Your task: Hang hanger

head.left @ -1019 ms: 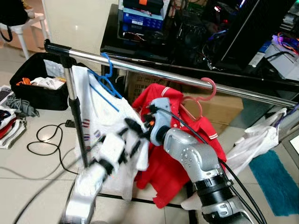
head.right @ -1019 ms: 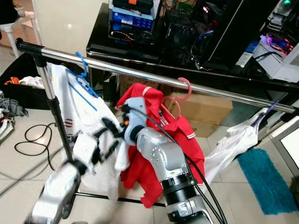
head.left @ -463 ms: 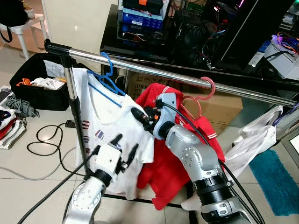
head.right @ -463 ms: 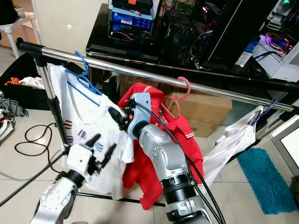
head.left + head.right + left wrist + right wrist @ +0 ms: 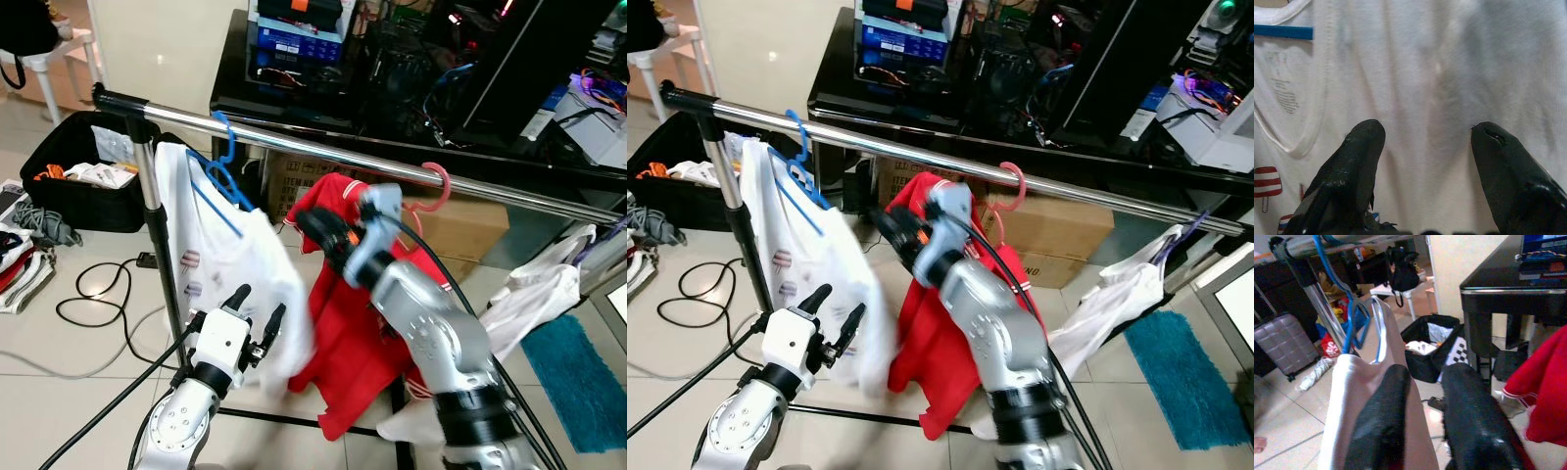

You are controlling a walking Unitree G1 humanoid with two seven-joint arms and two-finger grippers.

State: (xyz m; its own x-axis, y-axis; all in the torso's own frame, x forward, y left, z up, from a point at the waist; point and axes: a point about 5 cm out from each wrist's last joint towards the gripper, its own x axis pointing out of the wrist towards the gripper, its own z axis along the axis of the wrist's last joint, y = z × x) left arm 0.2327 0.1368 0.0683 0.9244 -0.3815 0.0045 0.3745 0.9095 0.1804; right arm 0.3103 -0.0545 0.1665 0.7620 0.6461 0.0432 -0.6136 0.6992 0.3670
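A blue hanger hooks over the chrome rail near its left end and carries a white T-shirt, blurred as it swings. My left gripper stands open low in front of the shirt's hem; in the left wrist view its fingers are spread with white cloth beyond them. My right gripper hovers between the white shirt and a red shirt on a pink hanger. In the right wrist view that gripper is open, nothing between its fingers, beside the blue hanger.
The rack's upright pole stands at the left. An open black suitcase and a cable lie on the floor left. Behind the rail are a black desk and a cardboard box. A white garment hangs right, over a teal mat.
My right gripper has moved up a little. The left gripper has barely moved. The white shirt now swings free on the blue hanger.
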